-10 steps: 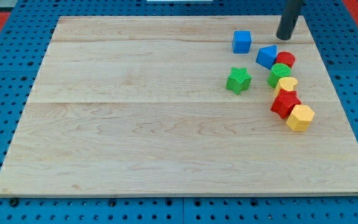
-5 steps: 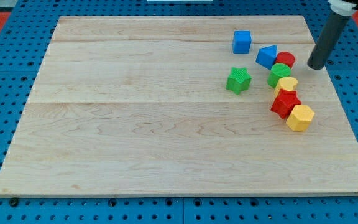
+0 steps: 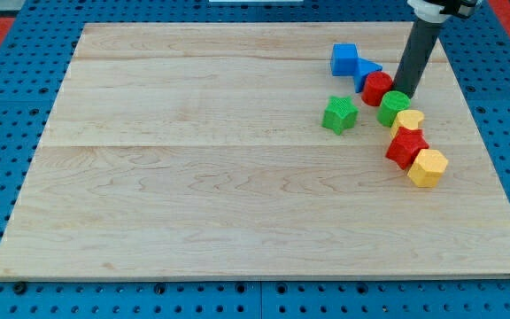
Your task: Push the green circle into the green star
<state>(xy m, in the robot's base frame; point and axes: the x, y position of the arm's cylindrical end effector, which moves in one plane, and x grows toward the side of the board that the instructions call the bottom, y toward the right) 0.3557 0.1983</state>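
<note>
Tip (image 3: 405,91) down on the board (image 3: 193,177), touching the green circle (image 3: 394,107) at its top right, red cylinder (image 3: 378,88) just left. No jaws here, just a rod, gripping nothing. Green star (image 3: 339,114) sits near the circle's left, apart. Blue cube (image 3: 344,58), yellow (image 3: 408,120), red (image 3: 405,147), yellow (image 3: 428,167) blocks nearby. Blue pegboard (image 3: 7,106) around.

Bright, even overhead light; soft short shadows under blocks; board (image 3: 237,195) sharp edge to edge; no glare.
</note>
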